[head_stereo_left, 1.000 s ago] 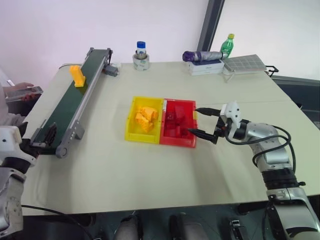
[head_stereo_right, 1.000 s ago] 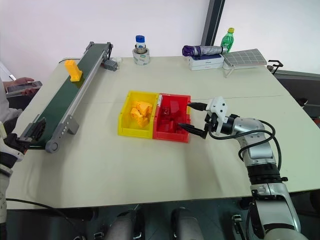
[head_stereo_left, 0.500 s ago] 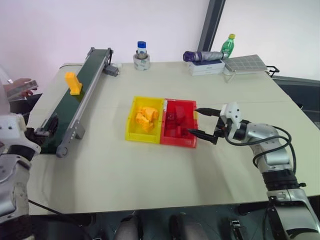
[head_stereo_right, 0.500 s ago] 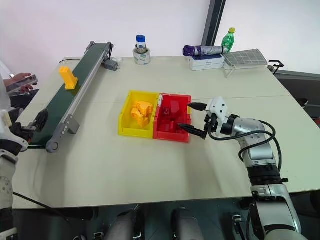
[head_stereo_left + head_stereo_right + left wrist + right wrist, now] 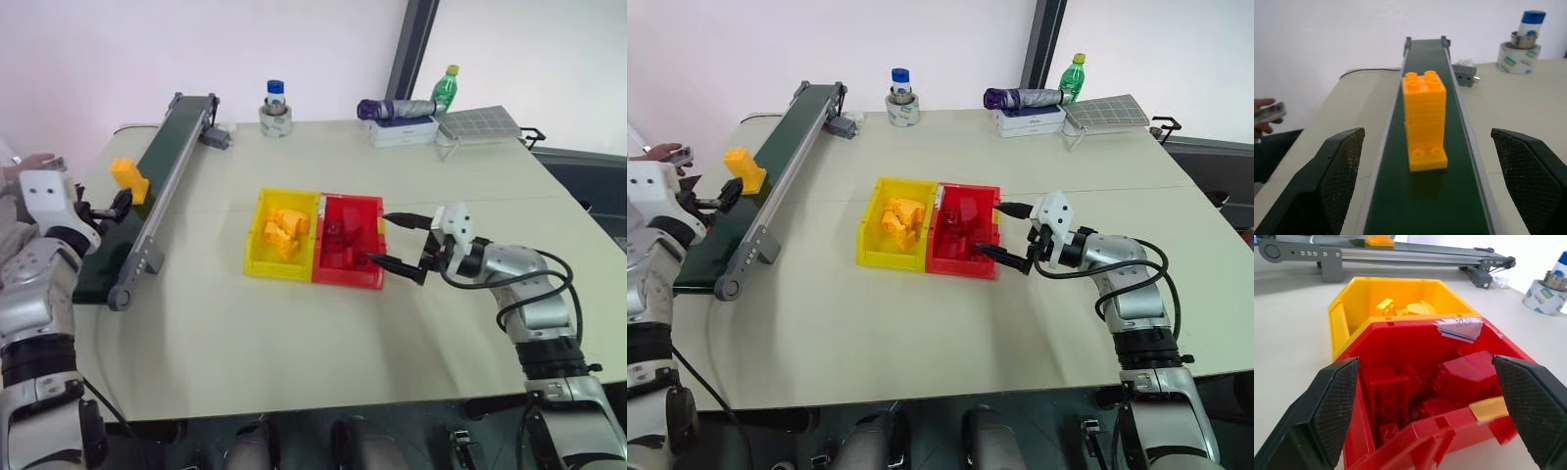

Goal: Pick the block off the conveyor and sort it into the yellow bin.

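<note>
Beige matte surface (image 5: 294,333). Block (image 5: 1424,120): studded orange plastic, upright, long axis vertical, on dark green belt of conveyor (image 5: 162,186), 12 o'clock of left claw (image 5: 1425,196), fingers apart. Right claw (image 5: 402,240) apart, empty.

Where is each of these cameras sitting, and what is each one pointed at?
Head views (two eyes of one camera): look forward and down over the table; both arms show.
Left wrist view: looks along the open left claw at the block standing on the conveyor.
Right wrist view: looks along the open right claw into the red bin, with the yellow bin behind it.
Shared: both wrist views show the block and conveyor.
</note>
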Robot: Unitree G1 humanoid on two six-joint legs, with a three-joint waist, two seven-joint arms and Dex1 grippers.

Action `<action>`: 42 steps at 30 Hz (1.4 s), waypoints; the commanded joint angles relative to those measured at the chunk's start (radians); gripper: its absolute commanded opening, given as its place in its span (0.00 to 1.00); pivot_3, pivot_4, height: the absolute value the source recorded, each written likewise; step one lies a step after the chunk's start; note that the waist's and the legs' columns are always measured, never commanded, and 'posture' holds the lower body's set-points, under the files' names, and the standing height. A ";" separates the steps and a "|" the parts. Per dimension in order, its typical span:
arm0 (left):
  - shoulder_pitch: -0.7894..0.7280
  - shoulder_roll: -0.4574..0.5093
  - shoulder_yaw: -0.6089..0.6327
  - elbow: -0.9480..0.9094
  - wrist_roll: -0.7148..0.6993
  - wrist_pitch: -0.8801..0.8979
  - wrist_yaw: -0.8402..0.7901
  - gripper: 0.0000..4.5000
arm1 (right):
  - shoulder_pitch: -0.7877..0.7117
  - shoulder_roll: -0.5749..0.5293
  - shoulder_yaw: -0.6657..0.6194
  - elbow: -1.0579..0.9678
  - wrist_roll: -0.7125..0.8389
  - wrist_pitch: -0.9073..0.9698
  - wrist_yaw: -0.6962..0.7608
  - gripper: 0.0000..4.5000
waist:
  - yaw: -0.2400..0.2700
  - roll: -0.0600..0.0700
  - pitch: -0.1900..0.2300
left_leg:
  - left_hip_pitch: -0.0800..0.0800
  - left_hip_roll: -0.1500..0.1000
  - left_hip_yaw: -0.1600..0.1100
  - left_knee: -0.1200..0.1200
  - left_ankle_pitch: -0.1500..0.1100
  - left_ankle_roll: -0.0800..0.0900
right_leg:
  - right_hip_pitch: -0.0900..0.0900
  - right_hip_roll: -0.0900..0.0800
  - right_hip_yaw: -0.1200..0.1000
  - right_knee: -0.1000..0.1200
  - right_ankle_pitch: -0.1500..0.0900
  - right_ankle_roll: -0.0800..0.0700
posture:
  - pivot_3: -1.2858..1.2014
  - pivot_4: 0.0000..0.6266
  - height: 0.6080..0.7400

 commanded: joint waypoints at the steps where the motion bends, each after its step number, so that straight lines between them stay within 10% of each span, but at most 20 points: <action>1: -0.067 0.027 -0.021 0.085 0.033 -0.066 -0.020 0.97 | 0.002 -0.006 -0.021 -0.048 0.019 -0.001 -0.010 1.00 | -0.001 0.000 0.000 | 0.000 0.000 0.000 0.000 0.000 0.000 | 0.000 0.000 0.000 0.000 0.000 0.000 | 0.52 0.24 1.00; 7: -0.117 0.011 -0.058 0.175 0.054 -0.113 -0.058 0.92 | 0.014 -0.005 -0.022 -0.064 0.020 0.005 -0.022 1.00 | 0.001 0.000 0.000 | 0.000 0.000 0.000 0.000 0.000 0.000 | 0.000 0.000 0.000 0.000 0.000 0.000 | 0.52 0.24 1.00; 14: -0.092 0.009 -0.039 0.162 0.048 -0.136 -0.033 0.28 | 0.027 -0.012 -0.030 -0.075 0.021 0.009 -0.027 1.00 | 0.000 0.000 0.000 | 0.000 0.000 0.000 0.000 0.000 0.000 | 0.000 0.000 0.000 0.001 0.000 0.000 | 0.52 0.24 1.00; 29: -0.025 -0.200 -0.230 -0.412 -0.171 0.185 -0.163 0.30 | 0.008 -0.009 -0.027 -0.050 0.014 -0.004 -0.025 1.00 | 0.003 0.000 0.000 | -0.001 -0.001 -0.001 0.003 0.000 0.000 | 0.002 0.000 0.000 0.001 0.001 0.001 | 0.52 0.24 1.00; 41: -0.106 -0.403 -0.396 -0.195 0.040 -0.040 -0.086 0.30 | 0.026 -0.011 -0.031 -0.076 0.008 -0.012 -0.050 1.00 | 0.001 0.000 0.000 | 0.002 -0.001 -0.002 0.003 0.001 0.000 | 0.003 0.007 0.003 0.002 0.001 0.001 | 0.52 0.24 1.00; 42: -0.115 -0.414 -0.385 -0.183 0.029 -0.041 -0.085 0.41 | 0.029 -0.011 -0.031 -0.079 0.008 -0.011 -0.052 1.00 | 0.002 0.000 0.000 | 0.001 -0.001 -0.002 0.003 0.001 0.000 | 0.003 0.007 0.003 0.002 0.001 0.001 | 0.52 0.24 1.00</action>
